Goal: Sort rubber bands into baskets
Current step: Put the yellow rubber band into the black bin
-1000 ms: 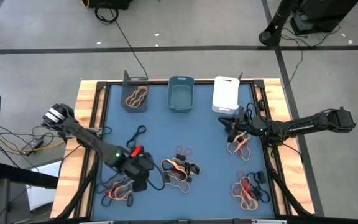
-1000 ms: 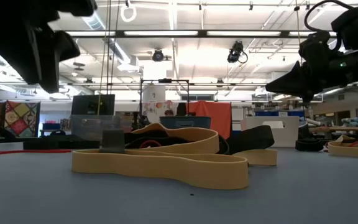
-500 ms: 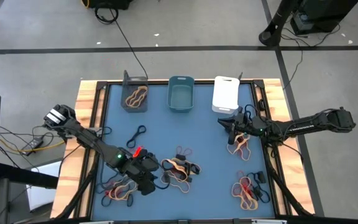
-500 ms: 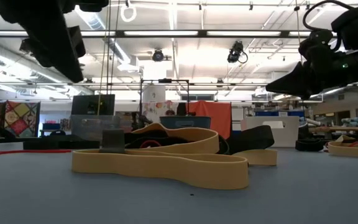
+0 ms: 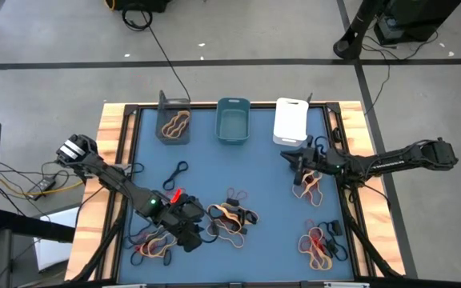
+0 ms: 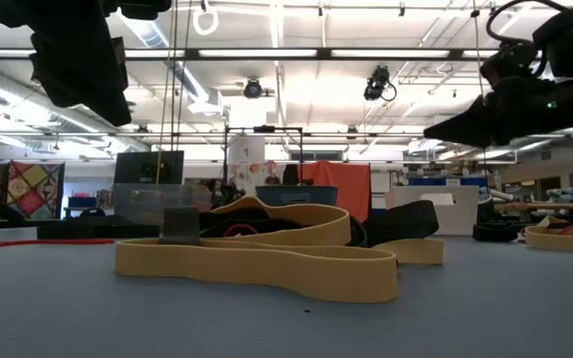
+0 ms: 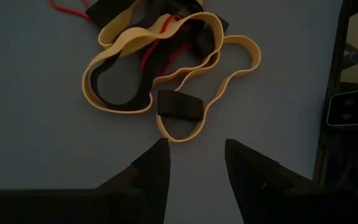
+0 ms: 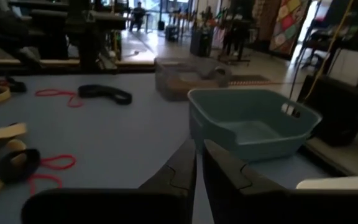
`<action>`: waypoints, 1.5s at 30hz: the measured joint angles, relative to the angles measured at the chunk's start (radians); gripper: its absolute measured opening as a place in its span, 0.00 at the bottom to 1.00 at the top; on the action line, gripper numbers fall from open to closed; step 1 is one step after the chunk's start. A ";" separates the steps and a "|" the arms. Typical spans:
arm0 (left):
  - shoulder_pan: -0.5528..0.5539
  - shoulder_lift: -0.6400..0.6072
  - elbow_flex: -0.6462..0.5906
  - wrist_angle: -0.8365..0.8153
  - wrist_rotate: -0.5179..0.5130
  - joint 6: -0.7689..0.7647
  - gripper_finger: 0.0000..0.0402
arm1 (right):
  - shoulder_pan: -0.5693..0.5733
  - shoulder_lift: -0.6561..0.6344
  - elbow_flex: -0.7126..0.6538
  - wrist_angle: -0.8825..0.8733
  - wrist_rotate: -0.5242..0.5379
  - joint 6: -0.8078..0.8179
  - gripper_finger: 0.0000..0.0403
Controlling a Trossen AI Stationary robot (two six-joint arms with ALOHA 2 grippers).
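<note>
Flat tan rubber bands (image 7: 166,74) lie tangled with black and thin red loops on the matte blue mat (image 5: 262,172), lower left in the high view. The left gripper (image 7: 194,165) hovers over them, released. The right wrist view shows the right gripper (image 8: 197,163) nearly clenched, empty, facing the teal basket (image 8: 253,121); the grey basket (image 5: 174,126) holds tan bands.

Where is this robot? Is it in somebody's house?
Not a house, most likely a big workshop or robot lab. The low view shows a high ceiling with long strip lights and workbenches, and cables run across a taped concrete floor around the robot's table.
</note>
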 joint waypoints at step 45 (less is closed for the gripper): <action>-0.153 0.169 0.000 -0.383 0.068 -0.227 0.19 | 0.003 0.000 0.000 -0.059 -0.083 0.138 0.05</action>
